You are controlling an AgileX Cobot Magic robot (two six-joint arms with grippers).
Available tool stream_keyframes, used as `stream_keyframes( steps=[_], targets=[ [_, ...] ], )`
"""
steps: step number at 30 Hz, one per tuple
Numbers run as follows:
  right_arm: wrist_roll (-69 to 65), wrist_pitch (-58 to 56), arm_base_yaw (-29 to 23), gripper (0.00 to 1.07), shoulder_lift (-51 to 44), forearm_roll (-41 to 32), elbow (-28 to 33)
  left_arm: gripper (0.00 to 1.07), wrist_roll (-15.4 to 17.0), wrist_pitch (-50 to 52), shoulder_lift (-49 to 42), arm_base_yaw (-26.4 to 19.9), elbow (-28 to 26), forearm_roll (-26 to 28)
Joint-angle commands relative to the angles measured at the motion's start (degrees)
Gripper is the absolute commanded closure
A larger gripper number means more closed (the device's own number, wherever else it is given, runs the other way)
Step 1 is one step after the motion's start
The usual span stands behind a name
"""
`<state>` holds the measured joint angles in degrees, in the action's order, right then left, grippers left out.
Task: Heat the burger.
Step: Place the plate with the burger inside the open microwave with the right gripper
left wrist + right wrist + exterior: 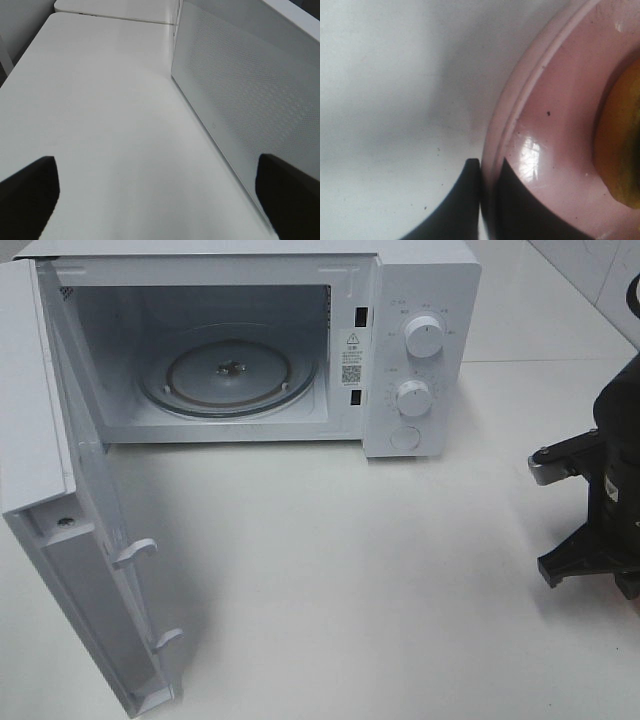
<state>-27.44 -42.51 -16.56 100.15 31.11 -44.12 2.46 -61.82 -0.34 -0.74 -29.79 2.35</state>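
Exterior high view: white microwave [420,340] at the back of the white table [350,560], door [60,540] swung wide open to the left, glass turntable [230,375] inside, 2 knobs [424,335] on the panel. Right arm [610,490] stands at the table's right edge.

Right wrist view: right gripper [489,167] closed tight on the rim of a pink plate [550,115] — 1 finger outside the rim, 1 on the inner face. Burger [622,140] sits on that plate, only a sliver of golden bun showing, apart from the fingers.

Left wrist view: left gripper [155,165] spread wide, holding nothing — it hangs over the table just beside the door's perforated outer face.
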Motion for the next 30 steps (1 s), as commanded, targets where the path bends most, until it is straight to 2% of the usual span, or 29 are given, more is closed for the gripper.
stream_keyframes(
  steps=[1,14,19,30],
  targets=[
    [-2.06,-4.01,-1.43,1.07,-1.60,4.18,0.11,0.07,0.00,0.40,-1.03,-0.23,0.17,0.46],
    [-3.04,-8.19,-4.47,1.07,-5.33,5.27,0.80,0.07,0.00,0.40,-1.03,-0.23,0.17,0.46],
    [-4.01,-9.17,-7.22,1.07,-8.94,5.21,4.76,0.07,0.00,0.40,-1.03,-0.23,0.17,0.46],
    [-5.73,-9.80,-11.92,1.07,-14.04,5.21,8.88,0.07,0.00,0.40,-1.03,-0.23,0.17,0.46]
  ],
)
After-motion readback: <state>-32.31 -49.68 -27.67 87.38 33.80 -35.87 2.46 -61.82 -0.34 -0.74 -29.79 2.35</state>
